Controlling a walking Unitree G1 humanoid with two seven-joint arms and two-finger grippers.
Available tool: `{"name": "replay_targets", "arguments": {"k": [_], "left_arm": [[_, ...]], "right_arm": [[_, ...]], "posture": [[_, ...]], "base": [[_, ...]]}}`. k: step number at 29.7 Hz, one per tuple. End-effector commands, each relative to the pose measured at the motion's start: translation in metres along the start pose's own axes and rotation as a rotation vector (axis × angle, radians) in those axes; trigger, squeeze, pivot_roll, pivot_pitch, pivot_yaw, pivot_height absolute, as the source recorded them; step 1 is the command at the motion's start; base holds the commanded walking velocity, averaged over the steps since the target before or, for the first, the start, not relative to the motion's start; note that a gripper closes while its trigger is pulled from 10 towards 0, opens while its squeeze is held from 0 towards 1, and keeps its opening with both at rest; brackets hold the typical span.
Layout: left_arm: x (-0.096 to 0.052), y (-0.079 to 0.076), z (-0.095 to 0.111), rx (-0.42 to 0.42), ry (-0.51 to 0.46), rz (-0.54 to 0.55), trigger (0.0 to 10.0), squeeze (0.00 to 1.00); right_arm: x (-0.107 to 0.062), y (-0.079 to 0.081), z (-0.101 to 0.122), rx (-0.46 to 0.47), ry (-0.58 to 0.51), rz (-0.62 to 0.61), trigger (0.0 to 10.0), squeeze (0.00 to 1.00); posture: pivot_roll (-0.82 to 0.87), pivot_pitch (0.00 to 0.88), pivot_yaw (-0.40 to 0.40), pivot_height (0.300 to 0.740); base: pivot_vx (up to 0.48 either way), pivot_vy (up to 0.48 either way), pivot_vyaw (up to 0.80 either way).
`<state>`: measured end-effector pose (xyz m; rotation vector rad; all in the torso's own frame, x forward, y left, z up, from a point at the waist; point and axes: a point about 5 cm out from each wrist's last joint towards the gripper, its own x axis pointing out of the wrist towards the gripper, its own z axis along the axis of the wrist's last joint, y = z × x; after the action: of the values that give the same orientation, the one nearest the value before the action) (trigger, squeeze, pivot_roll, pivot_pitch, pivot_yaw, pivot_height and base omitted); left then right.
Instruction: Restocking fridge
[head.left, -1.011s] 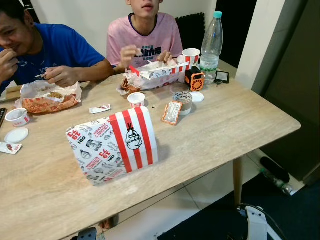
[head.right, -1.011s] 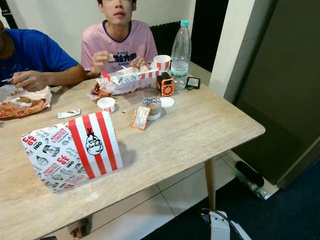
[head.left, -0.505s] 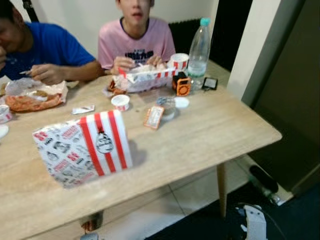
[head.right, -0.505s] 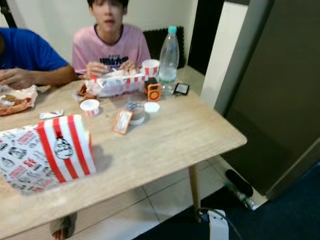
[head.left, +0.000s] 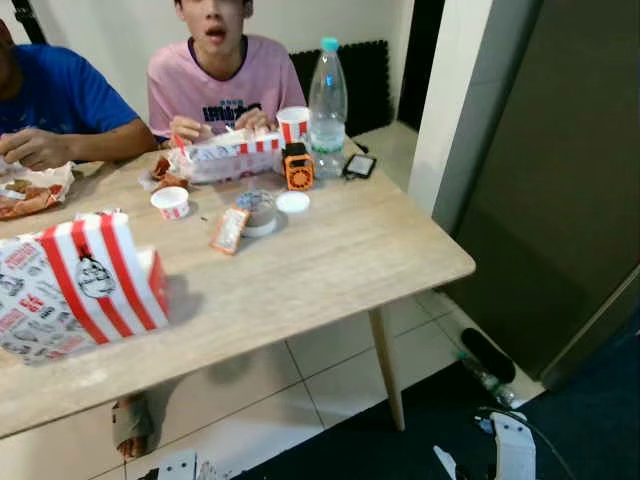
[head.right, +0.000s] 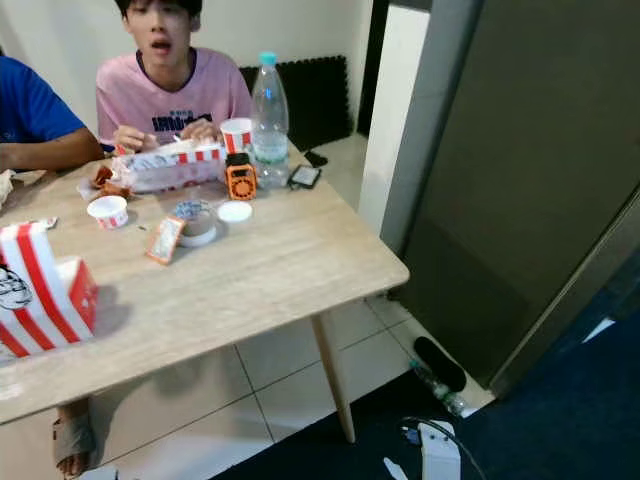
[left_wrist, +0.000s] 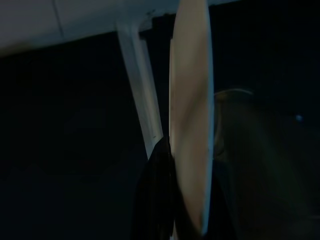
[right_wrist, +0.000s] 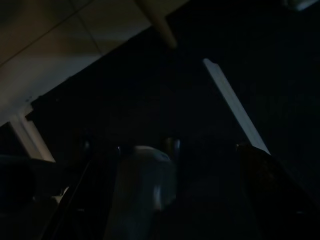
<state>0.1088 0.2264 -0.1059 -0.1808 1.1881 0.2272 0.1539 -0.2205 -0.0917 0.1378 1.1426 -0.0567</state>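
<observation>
The camera has swung to the robot's right since a second ago: the dark fridge (head.right: 530, 200) now takes up far more of the head views, just beyond the worktop's (head.left: 330, 260) corner. The worktop's things have slid leftward in frame but keep their places. The striped food box (head.left: 85, 285) now sits cut by the frame edge, the water bottle (head.left: 326, 95) beyond it. Both wrist views are dark; I cannot tell how either arm's jaws stand.
</observation>
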Motion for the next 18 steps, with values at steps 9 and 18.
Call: {"name": "replay_targets", "arguments": {"k": [9, 18], "left_arm": [[-0.002, 0.005, -0.011, -0.015, 0.026, 0.016, 10.0, 0.0], [-0.005, 0.011, -0.031, -0.015, 0.05, 0.013, 10.0, 0.0]], "right_arm": [[-0.002, -0.006, -0.006, 0.007, 0.002, -0.021, 10.0, 0.0], [-0.003, -0.01, -0.007, 0.011, 0.001, -0.032, 10.0, 0.0]], "posture": [[-0.01, 0.0, 0.029, 0.74], [-0.01, 0.0, 0.029, 0.74]], "base": [[0.0, -0.467, 0.0], [0.0, -0.469, 0.0]]}}
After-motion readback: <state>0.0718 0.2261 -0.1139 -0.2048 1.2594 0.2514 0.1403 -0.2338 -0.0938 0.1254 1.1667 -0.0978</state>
